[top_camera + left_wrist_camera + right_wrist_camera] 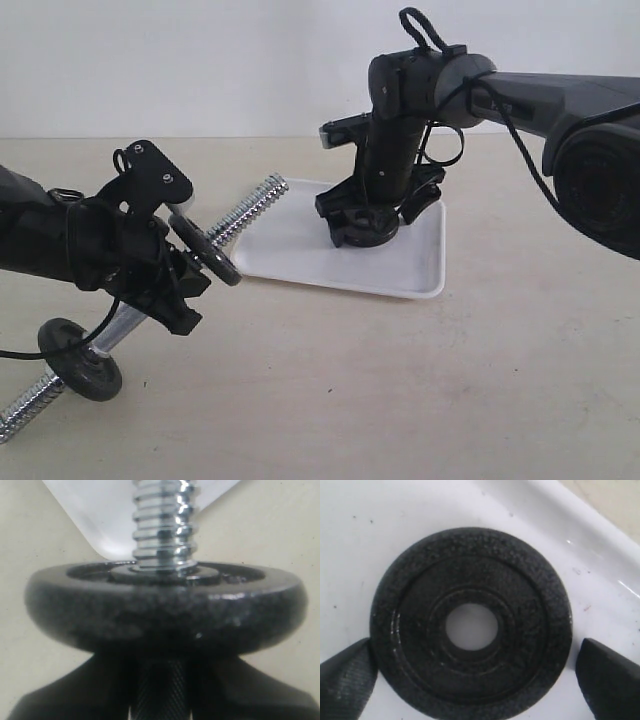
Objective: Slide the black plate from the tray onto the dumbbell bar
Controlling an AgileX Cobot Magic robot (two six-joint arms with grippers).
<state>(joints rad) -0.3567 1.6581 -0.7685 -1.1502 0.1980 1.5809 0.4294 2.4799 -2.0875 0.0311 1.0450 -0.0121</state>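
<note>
**Right arm poised over the plate, left arm holding the bar**

Nearest the camera, the dumbbell bar (pixel 248 208) slanted up from the table (pixel 420 400). One disc (pixel 80 360) was threaded on close to its near end. A little further along, the left gripper (pixel 172 288) was clamped on the bar's middle. A second disc (pixel 205 250) sat on the bar just beyond it, hard up against the fingers in the left wrist view. Past that, the far thread stood free, pointing at the near corner of the tray (pixel 290 245).

Further back, the black plate (pixel 470 565) lay flat on the tray. The right gripper (pixel 365 225) was down over it, jaws spread wide. One fingertip (pixel 345 680) was at the rim and the other just clear of it, so nothing was gripped yet.

The step in hand looked like the pick-up. The next move called for closing squarely across the rim and lifting clear of the tray's low edge. Then the plate had to be tipped on edge so its hole faced the free thread and run on along the bar's line, with the left arm holding steady.
</note>
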